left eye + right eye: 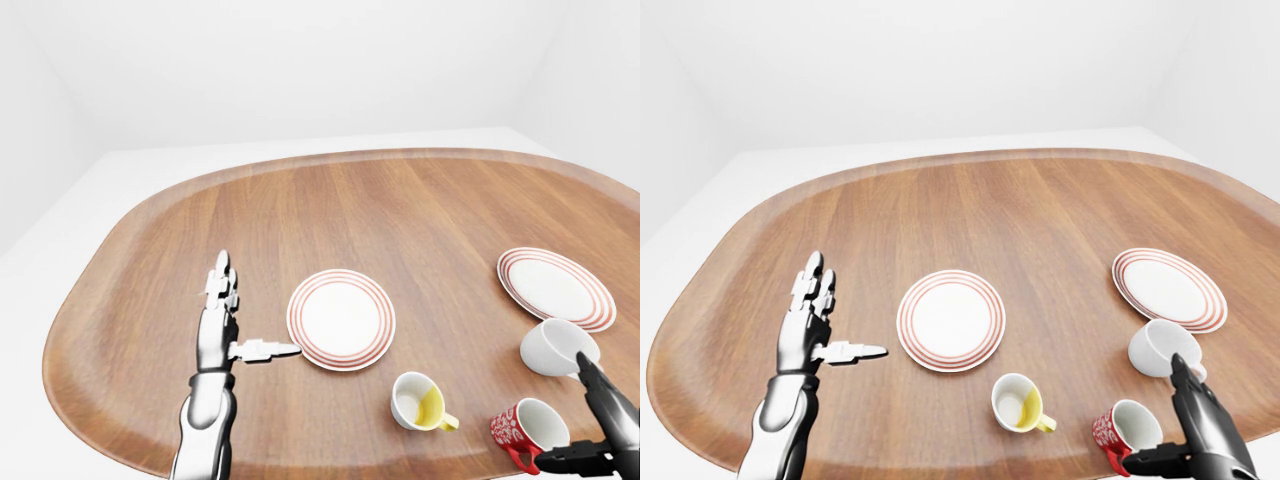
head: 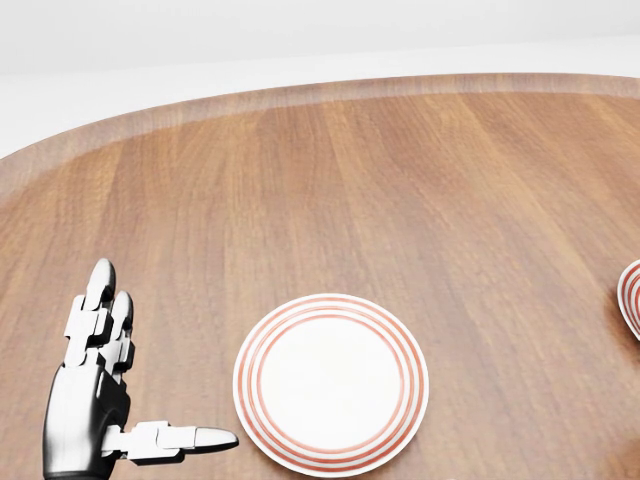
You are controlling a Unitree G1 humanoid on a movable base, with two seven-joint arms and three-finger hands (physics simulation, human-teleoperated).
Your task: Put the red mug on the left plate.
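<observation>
The red mug (image 1: pixel 520 432) with white dots lies tilted near the bottom right edge of the table, its mouth facing up and right. The left plate (image 1: pixel 341 319), white with red rings, lies at the table's middle and also shows in the head view (image 2: pixel 331 382). My right hand (image 1: pixel 567 415), black, reaches in from the bottom right. Its open fingers stand about the red mug: one finger rises on the mug's right, the thumb lies under its handle. My left hand (image 1: pixel 250 312), silver, is open and flat, just left of the left plate, thumb pointing at its rim.
A second ringed plate (image 1: pixel 556 287) lies at the right. A white mug (image 1: pixel 555 348) lies tipped just below it, close above the red mug. A white mug with a yellow inside (image 1: pixel 420 402) stands left of the red mug, below the left plate. The table is a wooden oval (image 1: pixel 300 210).
</observation>
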